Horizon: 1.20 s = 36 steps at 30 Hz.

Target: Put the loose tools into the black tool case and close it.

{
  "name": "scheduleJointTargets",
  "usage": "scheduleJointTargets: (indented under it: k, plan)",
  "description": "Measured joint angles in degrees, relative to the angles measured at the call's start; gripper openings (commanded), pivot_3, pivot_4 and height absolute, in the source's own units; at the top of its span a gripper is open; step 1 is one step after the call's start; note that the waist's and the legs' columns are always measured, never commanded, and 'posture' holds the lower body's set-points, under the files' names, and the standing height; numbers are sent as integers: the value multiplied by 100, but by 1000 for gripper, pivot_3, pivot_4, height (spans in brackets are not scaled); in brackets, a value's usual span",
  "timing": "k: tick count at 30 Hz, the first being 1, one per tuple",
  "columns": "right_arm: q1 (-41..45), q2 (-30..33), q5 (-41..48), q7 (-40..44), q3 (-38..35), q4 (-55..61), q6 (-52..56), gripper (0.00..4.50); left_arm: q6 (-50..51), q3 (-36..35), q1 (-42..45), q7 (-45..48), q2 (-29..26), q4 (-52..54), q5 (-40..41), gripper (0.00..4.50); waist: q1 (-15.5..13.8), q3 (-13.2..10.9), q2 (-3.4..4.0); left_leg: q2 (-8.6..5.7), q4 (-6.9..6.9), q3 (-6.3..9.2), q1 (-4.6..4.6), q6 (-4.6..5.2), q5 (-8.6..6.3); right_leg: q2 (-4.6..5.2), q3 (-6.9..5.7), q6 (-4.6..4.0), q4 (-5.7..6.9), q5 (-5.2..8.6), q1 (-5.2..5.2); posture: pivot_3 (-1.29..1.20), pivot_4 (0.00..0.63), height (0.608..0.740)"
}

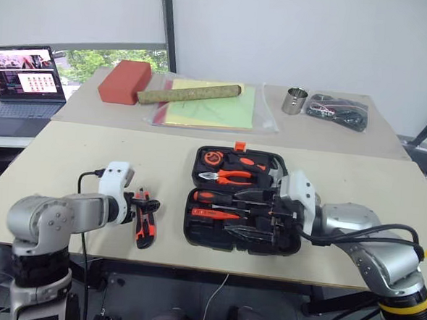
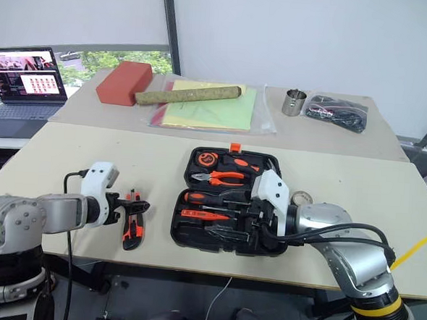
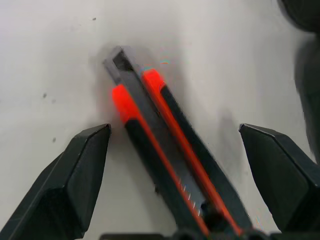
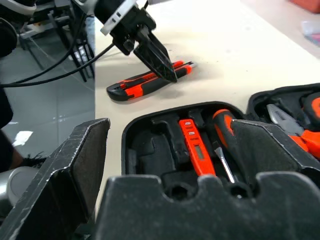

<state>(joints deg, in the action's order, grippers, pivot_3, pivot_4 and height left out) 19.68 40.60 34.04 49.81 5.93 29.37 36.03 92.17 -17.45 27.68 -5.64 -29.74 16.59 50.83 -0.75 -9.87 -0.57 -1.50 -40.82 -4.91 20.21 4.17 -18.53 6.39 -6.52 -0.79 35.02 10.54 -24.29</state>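
Orange-and-black, the knife (image 3: 165, 160) lies flat on the bench (image 1: 90, 160), just left of the open case (image 1: 244, 199). Left claw (image 1: 139, 212) hangs over it with fingers spread, one on each side of the handle, apparently not yet touching. Right claw (image 2: 257, 221) is spread too, holding nothing, low over the case's near half, where a screwdriver (image 4: 222, 145) and the tester (image 4: 195, 150) already sit in slots.

The step in hand looks like the pick-up of the knife. To do it well, the fingers should come down square across the handle at about mid-length, so it does not pivot when lifted, and close only once both tips are down beside it.

Room is fair: bare bench lies between knife and case. The knife sits near the bench's front edge, so a nudge toward the robot could send it off. The right claw over the case crowds the likely path to an empty slot.
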Motion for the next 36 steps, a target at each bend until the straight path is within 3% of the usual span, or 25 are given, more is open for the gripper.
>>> scheduleJointTargets:
  k: [3, 6, 10, 13, 17, 19, 21, 22, 23, 24, 27, 30, 32, 36]
  plan:
    - [-49, -19, 3, -137, -23, 103, 40, 4500, -75, 199, 175, -582, -136, -411, 604, 4406, -15, 1, 2, -1, -2, 0, -5, -8, 3, 4, 8, 2, 7, 1, 3, 0, 150, 740]
    - [-116, -19, 13, -261, -109, 220, 75, 4500, -87, 305, 283, -1087, -227, -687, 1038, 3704, -12, 5, 4, -2, -1, -2, -13, -10, 4, 4, 18, 10, 11, 5, 5, 0, 150, 740]
    - [-206, -18, 55, -404, -265, 288, 127, 4500, -107, 278, 350, -1624, -281, -980, 1374, 2137, -12, 11, 12, -6, 5, -6, -21, -10, 4, -4, 40, 3, 12, 1, 5, 0, 150, 740]
    - [-253, 16, 142, -415, -336, 381, 205, 4500, -111, 130, 393, -1728, -262, -1196, 1392, 1314, -15, 12, 14, -7, 7, -7, -23, -10, 4, -16, 53, 3, 10, 2, 7, 0, 150, 740]
    - [-354, 230, 470, -330, -608, 517, 393, 4500, -118, 185, 517, -1268, -457, -1402, 1147, 1283, -6, 13, 13, -7, 9, -14, -31, -16, 6, -30, 58, 11, 13, 7, 11, 0, 150, 740]
    - [-476, 347, 611, -247, -744, 622, 456, 4500, -310, 500, 541, -668, -844, -1478, 956, 1282, 3, 12, 12, -4, 12, -20, -30, -22, 8, -30, 64, 29, 17, 19, 4, 0, 150, 740]
    - [-609, 470, 804, -205, -919, 739, 538, 4500, -870, 1161, 522, 598, -1531, -1510, 531, 1278, 34, 5, 5, 2, 16, -39, -23, -31, 6, -36, 75, 36, 26, 27, -18, 0, 150, 740]
    - [-694, 559, 939, -196, -1029, 816, 583, 4500, -1412, 1576, 517, 1656, -2011, -1512, 273, 1266, 43, 3, 3, 4, 18, -45, -11, -35, 6, -41, 75, 32, 27, 28, -33, 0, 150, 740]
    - [-711, 589, 983, -190, -1071, 850, 593, 4500, -1625, 1677, 524, 2050, -2164, -1511, 195, 1266, 43, 4, 3, 4, 18, -48, -2, -36, 5, -44, 72, 22, 30, 28, -46, 0, 150, 740]
    - [-768, 674, 1086, -170, -1187, 968, 605, 4500, -2316, 2097, 685, 3294, -2502, -1626, -149, 1266, 35, 3, 2, 0, 22, -61, 12, -36, 5, -59, 69, -15, 38, 9, -72, 0, 150, 740]
    - [-887, 853, 1276, -143, -1352, 1264, 627, 4500, -3896, 2913, 1393, 5734, -2827, -1988, -1021, 1266, -36, 2, 2, -2, 22, -61, 36, -36, 6, -61, 47, -20, 25, 9, -81, 0, 150, 740]
    - [-986, 972, 1328, -223, -1436, 1382, 648, 4500, -5053, 3721, 2188, 7734, -2691, -2111, -1686, 1266, -48, 3, 2, -7, 21, -63, 67, -33, 7, -51, 18, -13, -1, 4, -86, 0, 150, 740]
    - [-1100, 972, 1344, -368, -1546, 1438, 674, 4500, -5661, 4207, 2655, 8716, -2310, -2323, -2145, 1266, -37, 3, 1, -9, 16, -65, 76, 5, 29, -44, 10, -10, -2, 3, -83, 0, 150, 740]
    - [-1388, 957, 1395, -722, -1693, 1626, 739, 4500, -6295, 4787, 3074, 9427, -1502, -2892, -2832, 1266, -28, 2, 0, -3, 4, -56, 98, 27, 41, -39, -18, -9, -5, 4, -86, 0, 150, 740]
